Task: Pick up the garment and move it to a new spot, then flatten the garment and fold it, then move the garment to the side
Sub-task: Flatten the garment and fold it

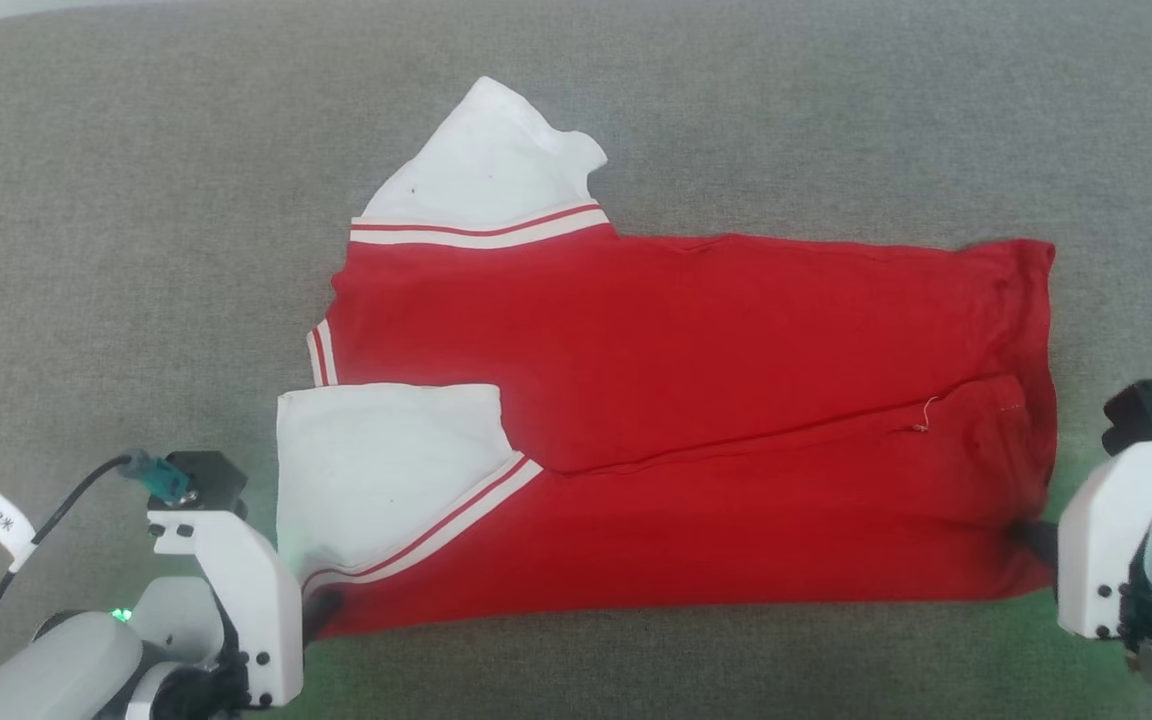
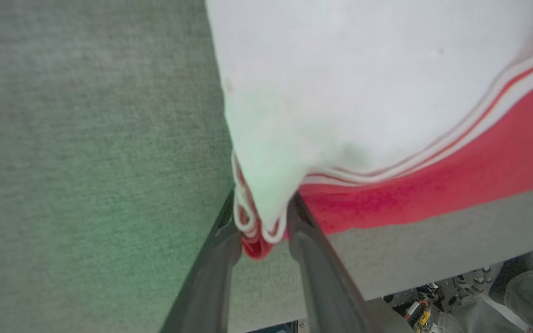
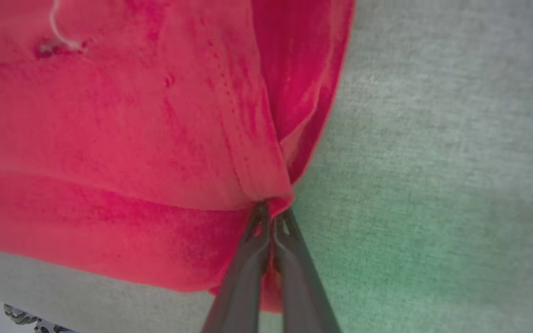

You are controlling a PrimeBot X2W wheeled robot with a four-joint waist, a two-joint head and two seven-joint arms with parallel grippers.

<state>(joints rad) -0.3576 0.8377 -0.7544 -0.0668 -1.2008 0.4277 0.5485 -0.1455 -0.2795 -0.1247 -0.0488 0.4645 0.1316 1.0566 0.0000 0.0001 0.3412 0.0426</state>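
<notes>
Red jersey-style shirt (image 1: 686,400) with white short sleeves and red-and-white striped trim lies flat mid grey fabric-covered tabletop (image 1: 136,250), neck to robot's left, hem to right. Near long edge is doubled over toward the middle, with the near sleeve on top. My read: first lengthwise fold looks laid, with a claw at each near corner to keep that edge straight.

Right claw (image 3: 271,217): fingers pinched tight on the near hem corner. Left claw (image 2: 263,217): fingers parted, bunched sleeve-and-trim corner between them; gripping or letting go, can't tell.

Head view gives the whole layout, the fold line, and the far sleeve sticking out away from the robot, but the white claw housings mostly hide the contacts. Wrist views resolve those contacts. Left wrist also shows the tabletop's near edge running close to the shirt.
</notes>
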